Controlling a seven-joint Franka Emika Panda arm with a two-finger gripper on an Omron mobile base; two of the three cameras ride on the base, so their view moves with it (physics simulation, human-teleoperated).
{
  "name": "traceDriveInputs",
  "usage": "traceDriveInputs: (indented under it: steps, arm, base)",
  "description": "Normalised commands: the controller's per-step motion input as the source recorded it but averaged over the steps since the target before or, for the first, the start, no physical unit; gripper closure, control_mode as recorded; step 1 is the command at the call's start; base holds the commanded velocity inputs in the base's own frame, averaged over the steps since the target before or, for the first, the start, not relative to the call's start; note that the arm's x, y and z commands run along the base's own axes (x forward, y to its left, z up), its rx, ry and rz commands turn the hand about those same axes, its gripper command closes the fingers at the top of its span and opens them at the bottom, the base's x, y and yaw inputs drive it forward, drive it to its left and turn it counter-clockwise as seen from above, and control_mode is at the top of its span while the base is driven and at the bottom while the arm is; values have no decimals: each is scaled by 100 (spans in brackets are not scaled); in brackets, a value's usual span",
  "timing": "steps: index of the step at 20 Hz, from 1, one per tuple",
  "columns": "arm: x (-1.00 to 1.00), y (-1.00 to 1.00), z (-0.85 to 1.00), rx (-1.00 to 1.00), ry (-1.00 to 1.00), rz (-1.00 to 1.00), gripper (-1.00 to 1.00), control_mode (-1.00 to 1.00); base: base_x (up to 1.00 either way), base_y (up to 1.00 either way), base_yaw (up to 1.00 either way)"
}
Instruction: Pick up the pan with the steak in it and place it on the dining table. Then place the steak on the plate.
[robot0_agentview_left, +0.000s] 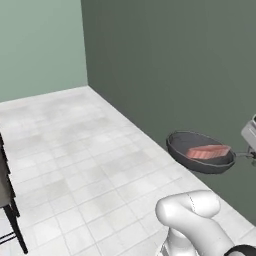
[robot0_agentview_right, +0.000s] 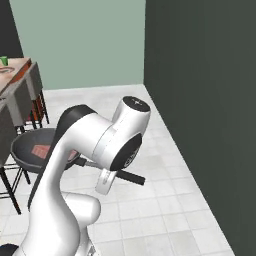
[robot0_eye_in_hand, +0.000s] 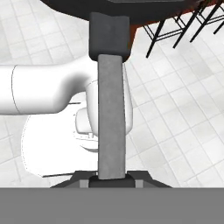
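Note:
The dark grey pan (robot0_agentview_left: 178, 145) hangs in the air above the tiled floor, roughly level, with the pinkish-red steak (robot0_agentview_left: 208, 151) lying flat in it. My gripper (robot0_eye_in_hand: 111, 177) is shut on the pan's thin straight handle (robot0_eye_in_hand: 111, 118), which runs away from the fingers to the pan's underside (robot0_eye_in_hand: 109, 6). In the right base view the pan (robot0_agentview_right: 27, 150) and steak (robot0_agentview_right: 40, 149) sit low on the left, partly hidden behind my arm. The dining table (robot0_agentview_right: 17, 70) with its beige marble top shows at the far left. The plate is only partly in view.
A dark green wall (robot0_agentview_left: 175, 65) runs along the right. Grey stools (robot0_agentview_right: 22, 100) line the table's edge, and a small green cup (robot0_agentview_right: 4, 60) stands on its top. A stool's dark legs (robot0_agentview_left: 12, 215) show at the left edge. White floor tiles (robot0_agentview_left: 75, 150) stretch between.

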Motion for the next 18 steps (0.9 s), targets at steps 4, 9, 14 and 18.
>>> traceDriveInputs:
  steps: [4,9,14,18]
  arm:
    - [0,0,0,0,0,0,100,100]
    - [0,0,0,0,0,0,100,100]
    - [0,0,0,0,0,0,100,100]
    - [0,0,0,0,0,0,100,100]
  base:
    - [100,-24,7]
    - [100,-10,3]
    - [100,0,0]
    - [100,0,0]
